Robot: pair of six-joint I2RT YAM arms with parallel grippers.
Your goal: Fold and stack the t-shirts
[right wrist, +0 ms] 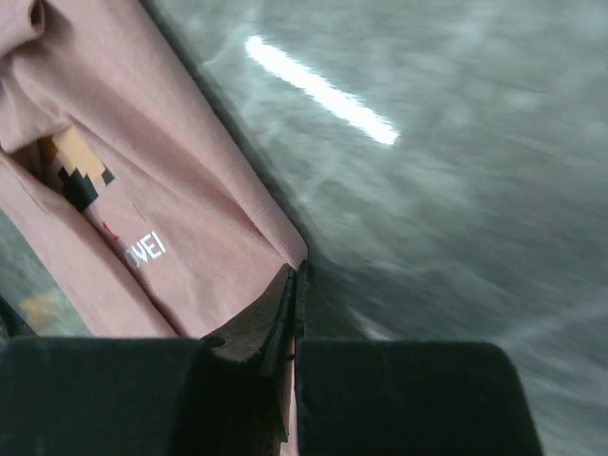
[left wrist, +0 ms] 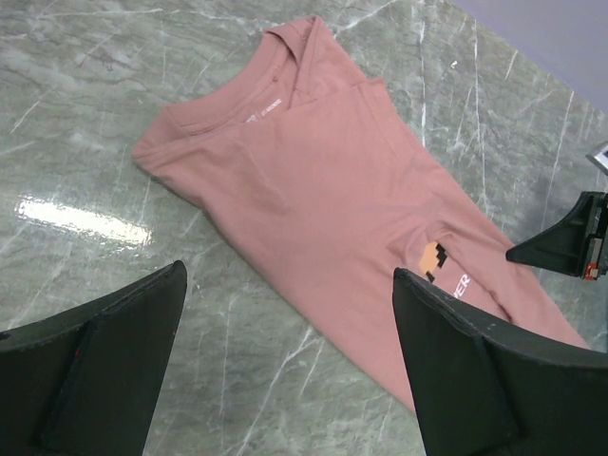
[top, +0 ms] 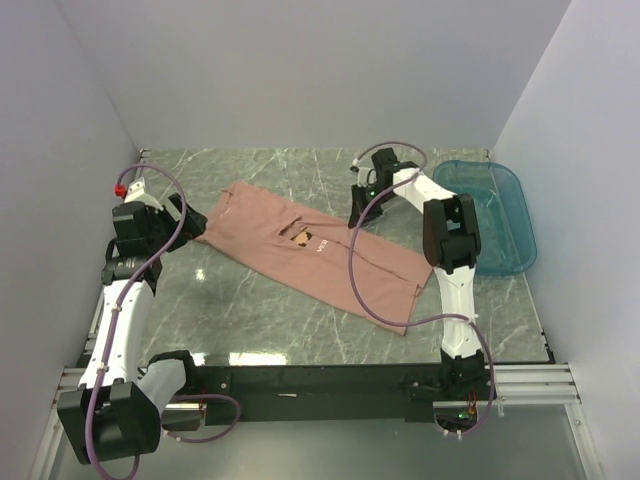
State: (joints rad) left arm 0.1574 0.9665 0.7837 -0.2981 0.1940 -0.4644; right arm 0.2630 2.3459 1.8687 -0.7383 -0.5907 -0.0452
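Note:
The dusty-pink t-shirt [top: 315,255] lies flat and slantwise on the marble table, neck end at the back left, print [top: 300,237] facing up. My right gripper [top: 358,216] is down at the shirt's far long edge. In the right wrist view its jaws [right wrist: 294,285] are shut with the hem of the t-shirt [right wrist: 161,190] pinched between them. My left gripper [top: 192,226] hovers by the neck end, open. In the left wrist view the t-shirt [left wrist: 323,190] lies beyond the wide-apart fingers [left wrist: 104,361], with bare table between them.
A translucent teal tub [top: 492,215] stands at the right back of the table, beside the right arm. White walls close in the left, back and right. The right gripper's tip [left wrist: 565,242] shows at the left wrist view's right edge.

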